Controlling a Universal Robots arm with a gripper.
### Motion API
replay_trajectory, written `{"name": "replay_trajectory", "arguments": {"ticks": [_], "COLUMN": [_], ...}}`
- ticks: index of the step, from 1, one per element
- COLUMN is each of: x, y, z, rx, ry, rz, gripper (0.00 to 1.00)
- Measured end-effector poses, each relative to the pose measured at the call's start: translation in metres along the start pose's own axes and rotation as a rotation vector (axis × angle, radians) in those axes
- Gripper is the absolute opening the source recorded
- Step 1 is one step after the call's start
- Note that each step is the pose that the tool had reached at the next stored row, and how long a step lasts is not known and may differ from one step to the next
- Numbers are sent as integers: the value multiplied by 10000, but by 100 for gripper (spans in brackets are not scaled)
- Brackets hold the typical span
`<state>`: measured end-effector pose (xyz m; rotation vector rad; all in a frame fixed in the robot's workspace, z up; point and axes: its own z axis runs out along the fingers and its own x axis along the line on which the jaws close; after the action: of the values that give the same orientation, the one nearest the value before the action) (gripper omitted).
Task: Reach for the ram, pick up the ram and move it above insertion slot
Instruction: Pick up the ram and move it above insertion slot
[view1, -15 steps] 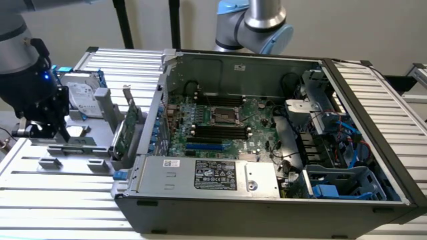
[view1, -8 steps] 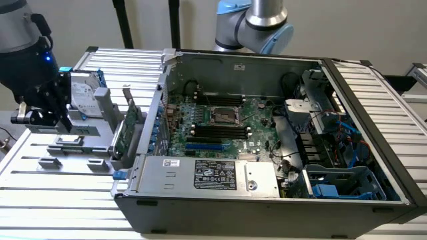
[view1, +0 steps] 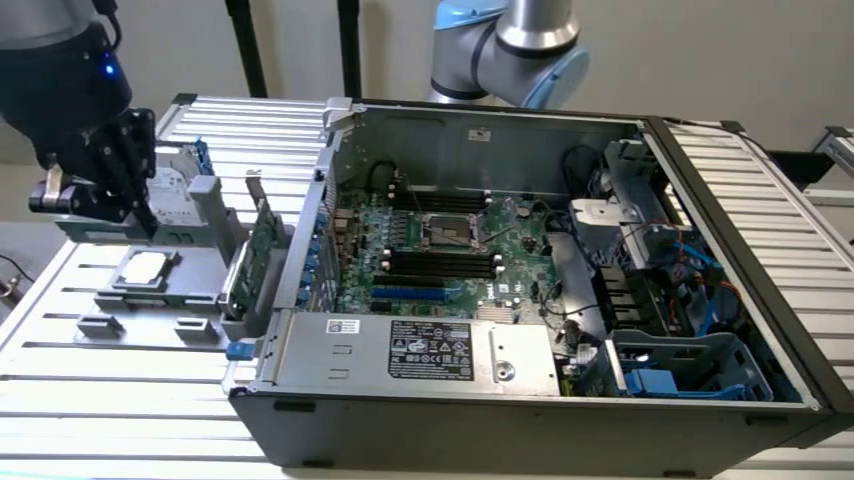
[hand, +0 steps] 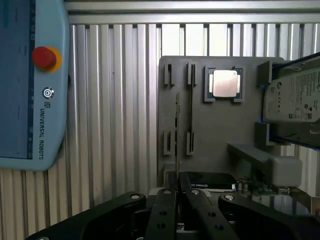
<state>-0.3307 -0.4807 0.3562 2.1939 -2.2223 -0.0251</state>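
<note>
Two fingers (hand: 165, 210) of the gripper (hand: 177, 200) close narrowly on the ram (hand: 177, 135), which we see edge-on; its lower end is hidden between them, its free end extending over the grey fixture (hand: 220, 125).

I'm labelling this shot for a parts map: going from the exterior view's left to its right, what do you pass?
Tool → processor chip on the grey holder tray → green expansion card → motherboard inside the computer case → blue drive cage.
</note>
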Motion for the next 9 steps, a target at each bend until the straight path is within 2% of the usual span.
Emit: {"name": "replay_trajectory", "arguments": {"ticks": [5,9], "x": [-2,-4], "y": [-162,-330], "z": [-233,-392], "rx": [-1,-3], "ry": [-48,-107], "rz": [-22,-31], "gripper": [13,13]}}
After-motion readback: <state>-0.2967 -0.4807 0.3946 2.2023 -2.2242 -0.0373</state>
